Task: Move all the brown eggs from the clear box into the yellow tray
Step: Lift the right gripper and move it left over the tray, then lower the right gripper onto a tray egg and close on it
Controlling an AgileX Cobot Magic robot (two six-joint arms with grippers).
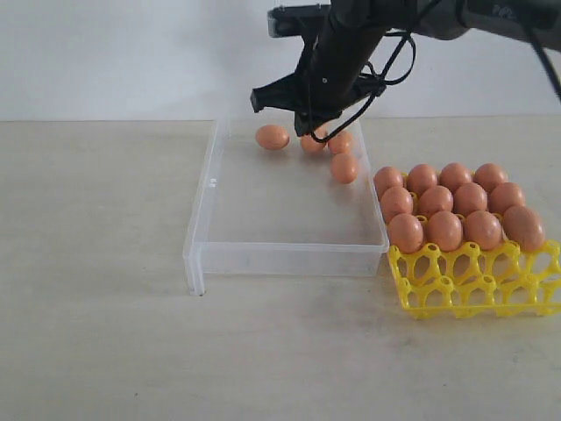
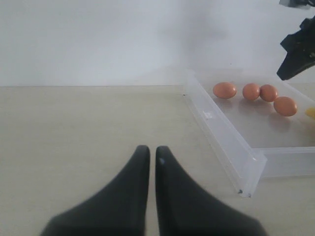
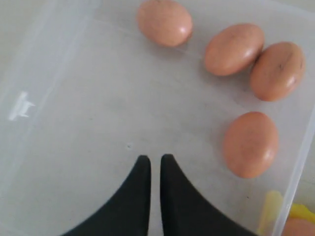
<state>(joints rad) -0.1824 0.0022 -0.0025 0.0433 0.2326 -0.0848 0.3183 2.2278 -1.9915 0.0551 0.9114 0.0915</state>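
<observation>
right gripper [image 3: 151, 158], closed and empty, hangs over the four eggs [image 3: 250, 144] in the box [image 1: 285, 260]; next it must open, straddle one, and carry it to the tray [image 1: 478, 285].

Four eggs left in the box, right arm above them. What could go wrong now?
The right gripper is shut; lowered like that, it would knock eggs, not grasp them. One egg touches its neighbour, so a finger could shove either. Another egg lies near the clear box wall, leaving little finger room.
</observation>
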